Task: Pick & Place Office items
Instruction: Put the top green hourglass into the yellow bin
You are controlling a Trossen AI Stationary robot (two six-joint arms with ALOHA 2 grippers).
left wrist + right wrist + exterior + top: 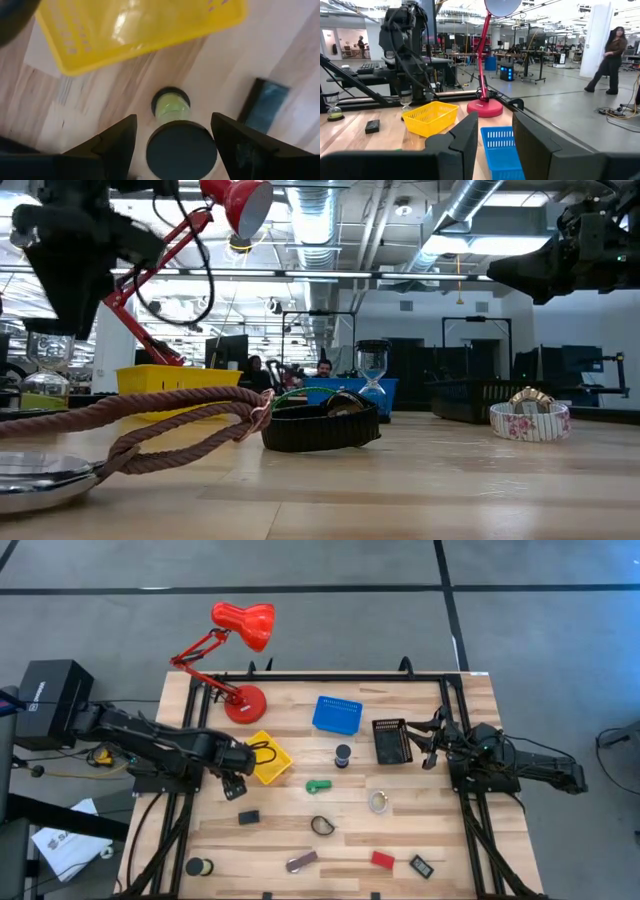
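My left gripper (236, 787) points down beside the yellow basket (266, 757), open over a small hourglass (171, 107) with black caps that stands upright on the table. Its fingers stand on either side of the top cap (181, 150). The low view shows the hourglass (45, 370) right under the gripper (50, 330). Other office items lie loose: a black block (248, 817), green piece (318, 786), second hourglass (343, 754), clear ring (379, 802), black loop (322, 826), brownish bar (301, 861), red block (382, 859). My right gripper (428, 748) waits open at the table's right. My left gripper comes at the hourglass from above, fingers pointing down, one on each side of the top cap (165, 150). A gap shows beside one finger (120, 137). Whether the other finger (227, 135) touches the cap I cannot tell.
A blue basket (337, 714) and a black basket (392, 740) stand toward the far edge, and a red desk lamp (240, 660) at the far left. Another black block (421, 865) and a third hourglass lie near the front edge.
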